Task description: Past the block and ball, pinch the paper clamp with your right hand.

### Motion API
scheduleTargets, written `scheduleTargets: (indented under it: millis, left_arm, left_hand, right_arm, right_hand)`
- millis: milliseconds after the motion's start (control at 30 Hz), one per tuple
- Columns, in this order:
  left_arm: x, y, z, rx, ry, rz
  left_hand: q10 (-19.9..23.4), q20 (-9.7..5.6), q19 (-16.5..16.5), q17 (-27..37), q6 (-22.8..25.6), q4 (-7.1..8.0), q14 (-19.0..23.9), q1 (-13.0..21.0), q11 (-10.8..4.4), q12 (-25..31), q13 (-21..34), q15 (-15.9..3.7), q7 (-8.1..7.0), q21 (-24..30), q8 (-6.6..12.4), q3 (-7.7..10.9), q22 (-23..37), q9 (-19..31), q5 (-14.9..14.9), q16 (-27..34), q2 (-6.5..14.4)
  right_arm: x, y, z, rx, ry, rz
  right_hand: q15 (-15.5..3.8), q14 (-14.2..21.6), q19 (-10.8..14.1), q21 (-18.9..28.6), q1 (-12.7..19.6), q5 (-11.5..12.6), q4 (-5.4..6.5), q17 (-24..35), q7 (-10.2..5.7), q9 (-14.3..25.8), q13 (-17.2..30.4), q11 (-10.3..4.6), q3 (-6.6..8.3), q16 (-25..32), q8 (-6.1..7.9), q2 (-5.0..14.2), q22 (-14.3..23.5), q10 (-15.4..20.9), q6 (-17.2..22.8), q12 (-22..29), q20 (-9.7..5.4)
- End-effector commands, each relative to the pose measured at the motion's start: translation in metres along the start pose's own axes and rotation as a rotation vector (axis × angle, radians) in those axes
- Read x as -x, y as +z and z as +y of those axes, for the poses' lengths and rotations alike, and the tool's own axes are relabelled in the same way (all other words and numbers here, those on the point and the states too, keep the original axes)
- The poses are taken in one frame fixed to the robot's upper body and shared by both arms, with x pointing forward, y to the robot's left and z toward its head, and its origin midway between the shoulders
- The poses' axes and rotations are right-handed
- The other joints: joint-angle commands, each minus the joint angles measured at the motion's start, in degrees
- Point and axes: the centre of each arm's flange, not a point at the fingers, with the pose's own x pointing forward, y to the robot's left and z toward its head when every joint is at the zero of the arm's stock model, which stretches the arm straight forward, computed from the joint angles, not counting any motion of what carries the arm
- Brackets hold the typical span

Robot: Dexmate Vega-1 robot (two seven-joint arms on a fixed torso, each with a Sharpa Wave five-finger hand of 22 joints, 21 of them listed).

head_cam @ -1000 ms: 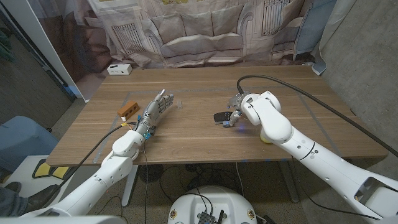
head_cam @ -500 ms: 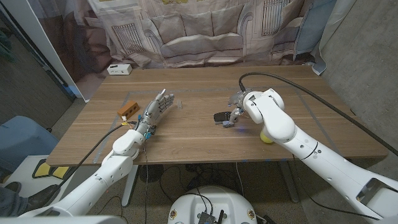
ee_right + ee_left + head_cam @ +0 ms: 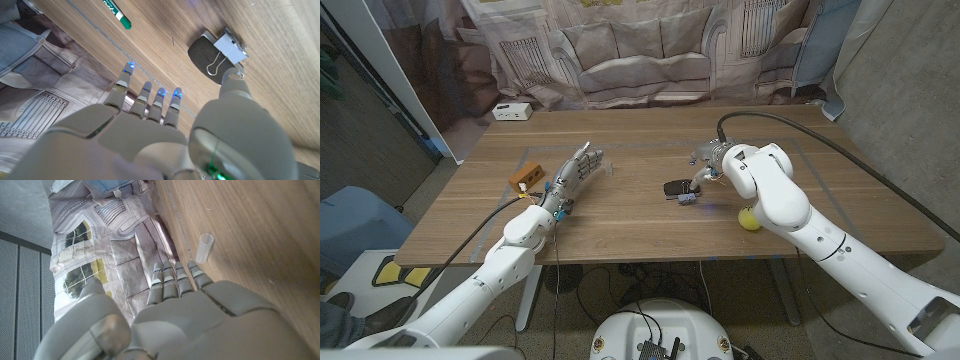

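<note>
With its fingers spread and thumb just touching the paper clamp (image 3: pixel 222 50), the right hand (image 3: pixel 165 125) could nudge it away, not pinch it

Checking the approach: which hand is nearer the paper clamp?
Right. The right hand hovers right beside the paper clamp; the left hand is well across the table.

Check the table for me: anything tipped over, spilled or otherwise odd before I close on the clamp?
Nothing stands out. The paper clamp sits on the edge of a dark flat object, with the right hand right next to it. The yellow ball and the wooden block rest apart. No spill or damage visible.
</note>
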Motion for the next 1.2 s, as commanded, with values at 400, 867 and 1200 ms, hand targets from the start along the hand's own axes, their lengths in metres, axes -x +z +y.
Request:
scheduleTargets:
  millis: [400,867,1200]
  left_arm:
    - [-0.028,0.04,-0.01,-0.144,0.026,0.005]
    - [-0.034,0.063,-0.025,-0.142,0.007,-0.089]
    - [-0.027,0.065,-0.016,-0.13,0.026,-0.1]
  left_hand:
    - [0.3,-0.04,0.6,0.1,-0.2,-0.38,0.5,0.0,0.33,-0.2,0.3,0.07,-0.1,0.0,-0.33,0.25,0.1,0.2,-0.1,0.0,0.4]
    - [0.3,-0.26,1.0,0.1,-0.7,-0.52,0.7,0.0,0.42,-0.2,0.3,-0.05,-0.02,0.1,-0.41,0.23,0.1,0.2,-0.1,0.0,0.2]
    - [0.4,-0.36,1.1,0.1,-0.5,-0.59,0.7,0.0,0.39,-0.2,0.3,-0.06,0.07,0.1,-0.27,0.23,0.1,0.2,-0.1,0.0,0.1]
  right_arm:
    - [0.007,-0.053,0.001,-0.277,-0.259,-0.003]
    - [0.002,-0.061,0.008,-0.467,-0.407,-0.058]
    - [-0.006,-0.056,0.016,-0.636,-0.499,-0.104]
  right_hand:
    - [0.39,0.4,-0.1,0.1,-0.3,-0.1,0.25,0.1,0.32,0.1,0.1,0.63,0.71,0.3,0.16,1.42,0.1,1.2,1.1,0.4,-1.9]
    - [0.35,-0.3,-0.5,0.1,-0.5,-0.9,0.07,-0.3,1.53,0.0,0.0,1.58,0.95,0.0,0.02,1.73,0.1,2.2,1.6,0.5,-4.13]
    - [0.69,-0.5,0.2,0.4,-0.6,-1.6,-0.06,-0.6,2.65,-0.1,-0.1,2.71,1.22,0.0,-0.25,2.15,0.1,2.6,1.6,0.4,-7.03]
